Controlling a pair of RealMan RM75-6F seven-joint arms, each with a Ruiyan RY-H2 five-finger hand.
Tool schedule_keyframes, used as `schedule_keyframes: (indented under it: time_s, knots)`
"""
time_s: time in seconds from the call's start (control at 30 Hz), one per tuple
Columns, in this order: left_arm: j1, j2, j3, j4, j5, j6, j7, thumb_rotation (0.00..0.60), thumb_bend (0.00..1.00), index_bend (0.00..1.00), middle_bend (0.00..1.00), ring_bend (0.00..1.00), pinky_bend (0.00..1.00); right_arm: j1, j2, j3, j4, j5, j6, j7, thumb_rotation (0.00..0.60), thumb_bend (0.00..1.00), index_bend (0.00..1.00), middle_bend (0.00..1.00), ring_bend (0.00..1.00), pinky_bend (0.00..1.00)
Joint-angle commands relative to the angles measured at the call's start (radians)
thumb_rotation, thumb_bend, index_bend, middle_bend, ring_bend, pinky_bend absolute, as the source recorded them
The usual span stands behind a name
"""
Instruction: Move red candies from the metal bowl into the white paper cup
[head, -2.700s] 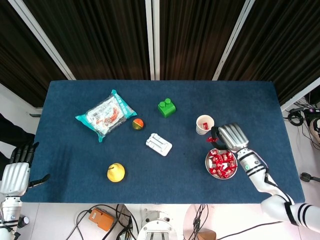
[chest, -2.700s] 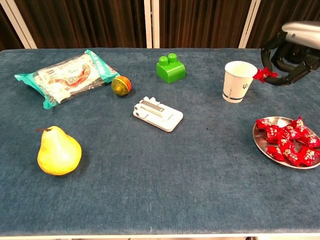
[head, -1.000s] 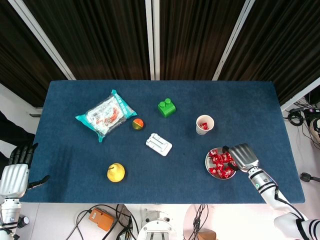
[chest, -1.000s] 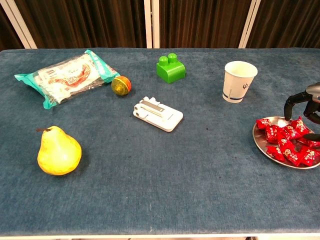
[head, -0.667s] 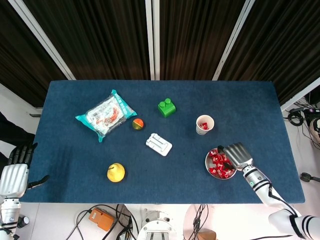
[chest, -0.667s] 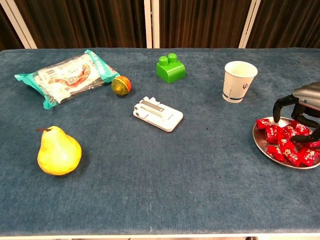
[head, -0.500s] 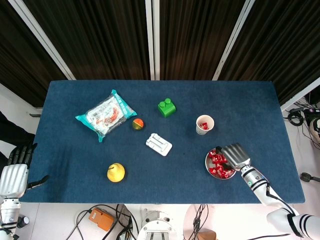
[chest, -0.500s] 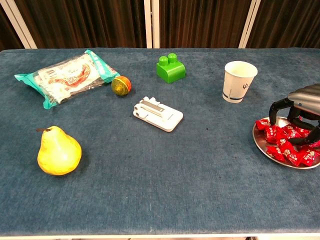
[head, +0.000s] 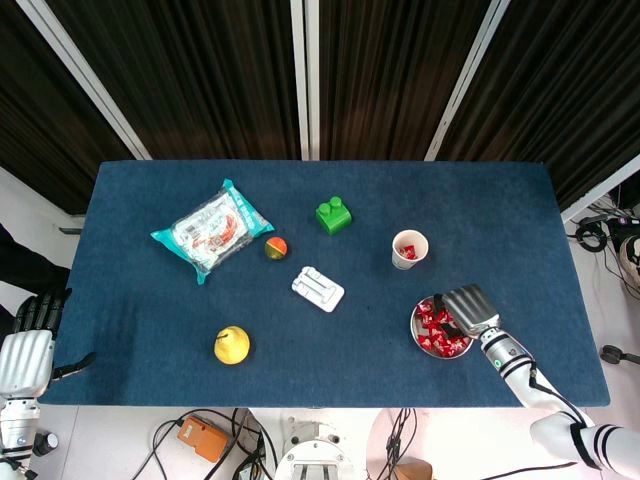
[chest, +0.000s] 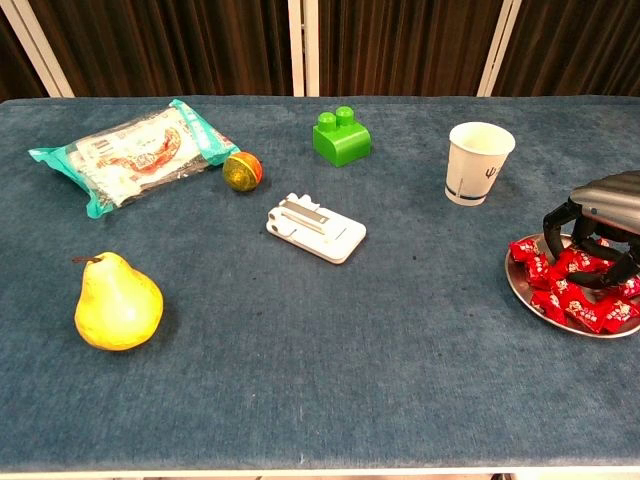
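Here we count one bowl (chest: 520, 287) of red candies (chest: 585, 295), one cup (chest: 477, 162) holding two candies (head: 407, 252). Right hand (chest: 600, 225) reaches into the candies, grip uncertain; left hand (head: 26, 350) hangs open.

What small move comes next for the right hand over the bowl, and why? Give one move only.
Probably lift the hand with one candy. The right hand sits low over the metal bowl with its fingers closed among the red candies, but no candy looks lifted or clearly pinched. The white paper cup stands upright nearby, and the head view shows two red candies already inside it.
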Motion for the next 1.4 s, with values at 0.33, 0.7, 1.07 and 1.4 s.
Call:
schedule_keyframes:
  time_s: [0.33,0.7,1.07,1.4]
  knots:
    - [-0.006,0.005,-0.004,-0.005,0.006,-0.001,0.003,0.600,0.00,0.00,0.00,0.00,0.00,-0.003,0.087,0.102,-0.090,-0.004,0.114,0.103,0.600,0.56,0.67,0.90,1.00,1.00]
    - [-0.016,0.011,-0.008,-0.025,0.007,-0.009,0.023,0.600,0.00,0.00,0.00,0.00,0.00,0.177,-0.013,0.251,0.031,0.200,-0.082,0.073,0.600,0.56,0.62,0.90,1.00,1.00]
    - [-0.016,0.008,-0.008,-0.017,-0.006,-0.019,0.019,0.600,0.00,0.00,0.00,0.00,0.00,0.216,-0.042,0.243,0.063,0.244,-0.106,0.022,0.600,0.56,0.40,0.90,1.00,1.00]
    - [-0.018,0.001,-0.008,-0.009,0.004,-0.013,0.010,0.600,0.00,0.00,0.00,0.00,0.00,0.129,0.062,0.182,-0.087,0.139,0.023,0.041,0.600,0.55,0.35,0.90,1.00,1.00]
